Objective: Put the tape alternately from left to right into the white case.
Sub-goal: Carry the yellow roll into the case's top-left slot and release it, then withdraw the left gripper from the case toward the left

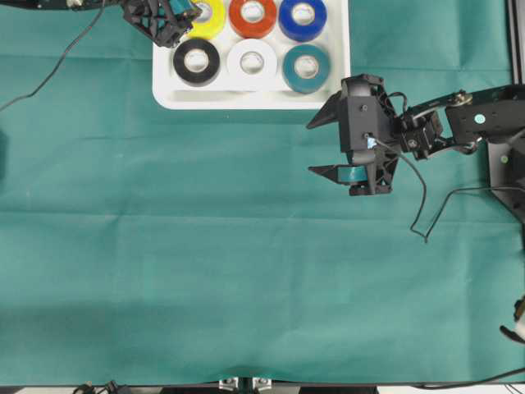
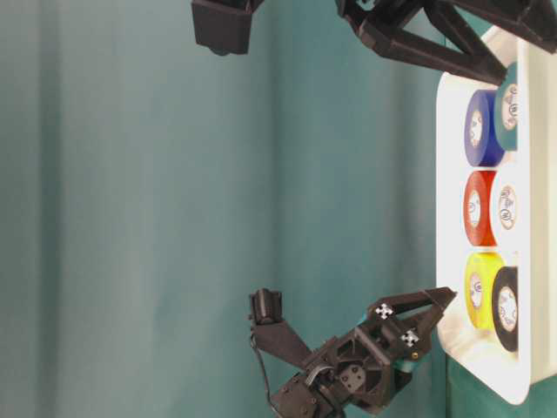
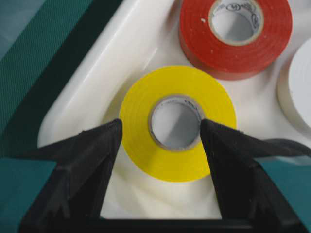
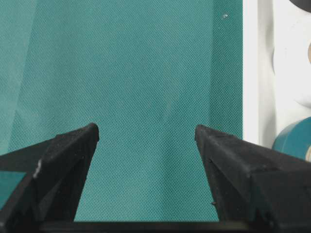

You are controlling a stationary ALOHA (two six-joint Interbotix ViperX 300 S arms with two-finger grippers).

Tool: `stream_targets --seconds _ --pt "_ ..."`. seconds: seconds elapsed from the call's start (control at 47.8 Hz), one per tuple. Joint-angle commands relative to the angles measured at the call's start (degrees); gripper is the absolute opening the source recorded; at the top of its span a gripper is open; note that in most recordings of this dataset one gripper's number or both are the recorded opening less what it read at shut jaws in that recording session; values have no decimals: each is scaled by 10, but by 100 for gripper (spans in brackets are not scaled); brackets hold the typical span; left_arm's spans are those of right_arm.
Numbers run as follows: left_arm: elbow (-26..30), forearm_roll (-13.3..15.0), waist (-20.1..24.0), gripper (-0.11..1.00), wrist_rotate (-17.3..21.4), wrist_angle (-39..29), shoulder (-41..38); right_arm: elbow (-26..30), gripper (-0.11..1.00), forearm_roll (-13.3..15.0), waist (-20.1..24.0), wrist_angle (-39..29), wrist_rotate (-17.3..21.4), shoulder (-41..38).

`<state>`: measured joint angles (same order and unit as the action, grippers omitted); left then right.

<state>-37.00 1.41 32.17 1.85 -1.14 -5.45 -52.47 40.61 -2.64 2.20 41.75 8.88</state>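
The white case (image 1: 246, 98) sits at the table's far edge with six rolls of tape flat in it. Yellow (image 1: 209, 16), orange-red (image 1: 253, 16) and blue (image 1: 302, 18) form the back row. Black (image 1: 197, 61), white (image 1: 252, 63) and teal (image 1: 306, 68) form the front row. My left gripper (image 3: 161, 127) is open over the yellow roll (image 3: 146, 141) in the case's back left corner, and the roll lies on the case floor between its spread fingers. My right gripper (image 1: 312, 148) is open and empty over bare cloth, just in front of the case's front right corner.
Green cloth covers the table. The case rim (image 4: 250, 73) runs along the right of the right wrist view, with the teal roll (image 4: 291, 138) just inside it. A loose black cable (image 1: 422, 205) hangs from the right arm. Another cable (image 1: 49, 70) trails at the far left.
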Motion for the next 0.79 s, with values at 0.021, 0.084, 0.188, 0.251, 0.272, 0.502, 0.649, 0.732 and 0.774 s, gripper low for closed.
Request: stream_targets --seconds 0.021,0.084,0.188,0.251,0.272,0.502,0.649,0.732,0.774 --pt "-1 -1 -6 97 -1 3 32 10 87 0 2 4 0 4" --pt "-5 -1 -11 97 -1 3 40 10 87 0 2 4 0 4" --pt "-16 -1 -17 97 -3 3 56 10 87 0 3 4 0 4" --pt "-24 -1 -22 97 -3 3 67 10 87 0 2 4 0 4" --pt "-26 -1 -24 97 -3 3 70 10 87 0 2 4 1 4" --pt "-55 -1 -64 97 -4 0 104 11 87 0 2 4 0 4" --pt "-70 -1 -109 97 -4 0 112 12 87 -1 2 4 0 4" --pt "-73 -1 -134 97 -5 0 115 12 87 0 2 4 -1 4" --pt "-74 -1 -145 97 -5 1 116 12 87 0 2 4 -1 4"
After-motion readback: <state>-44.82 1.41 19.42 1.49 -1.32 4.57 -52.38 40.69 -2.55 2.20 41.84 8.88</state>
